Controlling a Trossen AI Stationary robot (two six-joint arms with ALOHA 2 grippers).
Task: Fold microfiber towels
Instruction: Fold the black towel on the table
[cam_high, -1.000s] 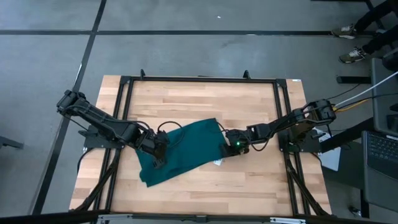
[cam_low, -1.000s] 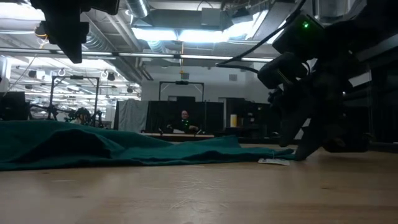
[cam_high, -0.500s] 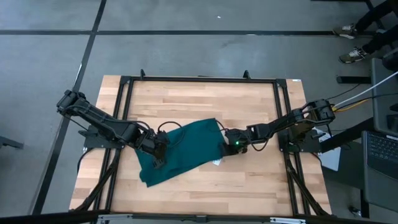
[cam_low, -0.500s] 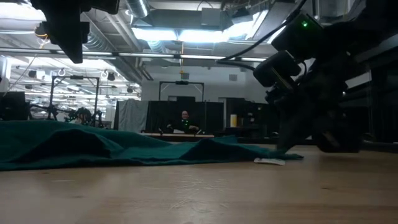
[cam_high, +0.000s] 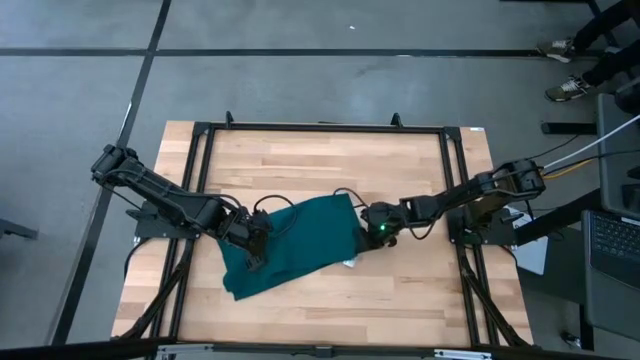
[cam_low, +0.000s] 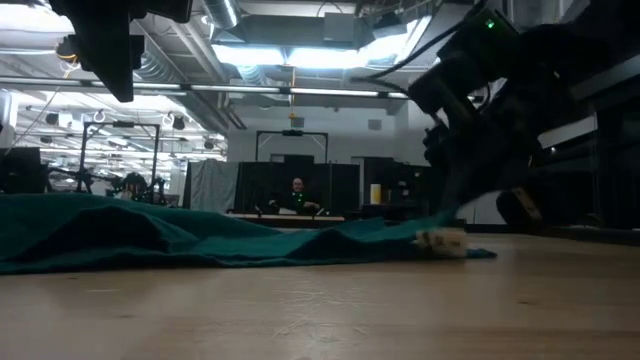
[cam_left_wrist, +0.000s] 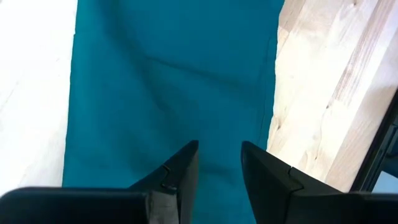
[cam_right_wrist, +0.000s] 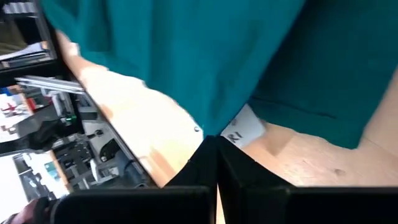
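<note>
The right hand (cam_high: 362, 237) has pinched shut on the dark teal-green microfiber towel's (cam_high: 290, 243) right corner, lifting it off the wooden bench (cam_high: 400, 170); the left hand (cam_left_wrist: 217, 163) hovers part-open over the towel's left side.

Dark teal-green, plain and unpatterned, on the towel (cam_high: 290, 245), with a small white tag (cam_low: 441, 240) bearing dark print at one edge. Pale blond wood in narrow butcher-block strips on the table (cam_high: 320, 160), framed in black. Black on both arms, left gripper (cam_left_wrist: 217, 163) and right gripper (cam_right_wrist: 216, 152) alike, with a green light on the right.
</note>
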